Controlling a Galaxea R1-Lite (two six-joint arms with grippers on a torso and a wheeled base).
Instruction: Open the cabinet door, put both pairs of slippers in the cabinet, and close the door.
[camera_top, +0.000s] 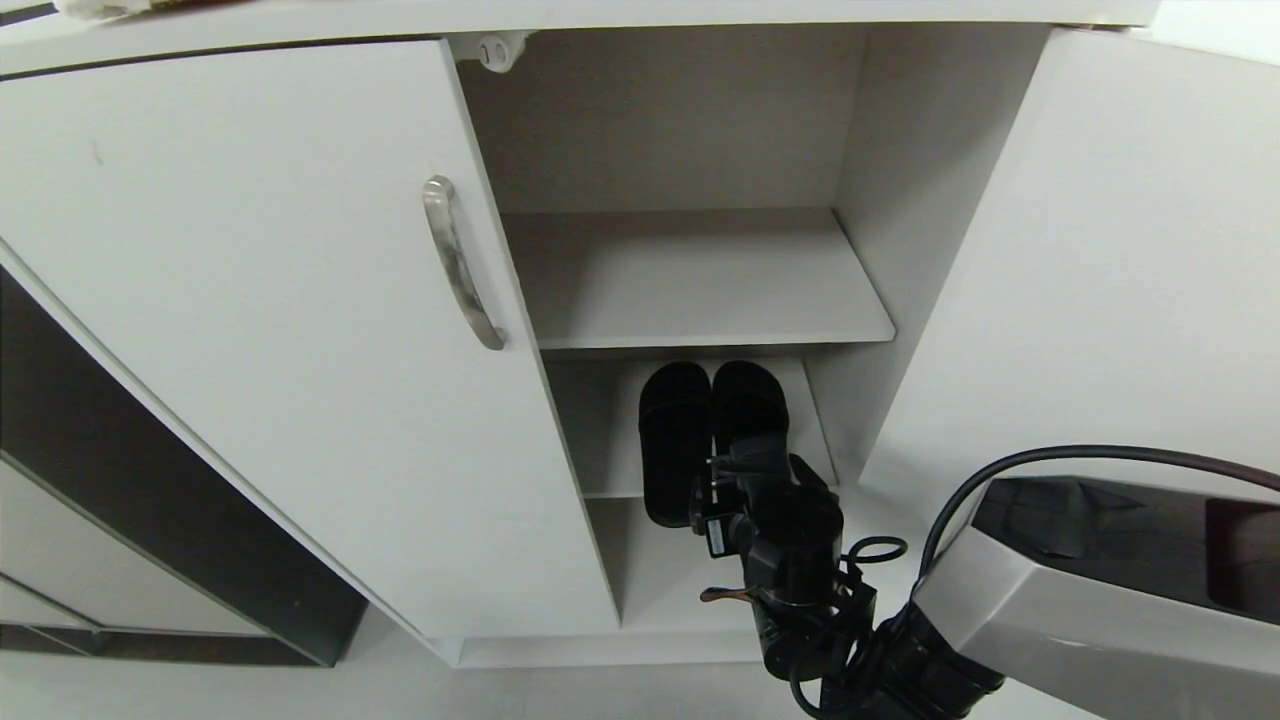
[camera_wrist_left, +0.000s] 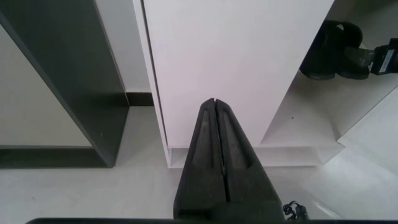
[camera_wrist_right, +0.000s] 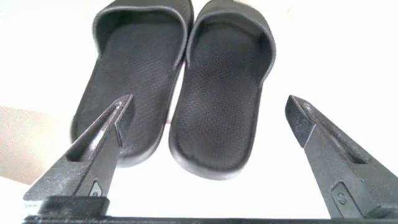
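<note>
Black slipper pair (camera_top: 675, 440) on the lower cabinet shelf (camera_top: 600, 430), heels apparently overhanging its edge.
Right gripper (camera_wrist_right: 209, 102) spread wide, empty, just short of the heels; left gripper (camera_wrist_left: 214, 106) pressed closed, empty, facing the closed door (camera_top: 250, 300).

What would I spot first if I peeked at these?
The pair of black slippers, side by side on a lower shelf of the white cabinet, whose right door stands open. The right claw hangs wide open just in front of their heels.
</note>
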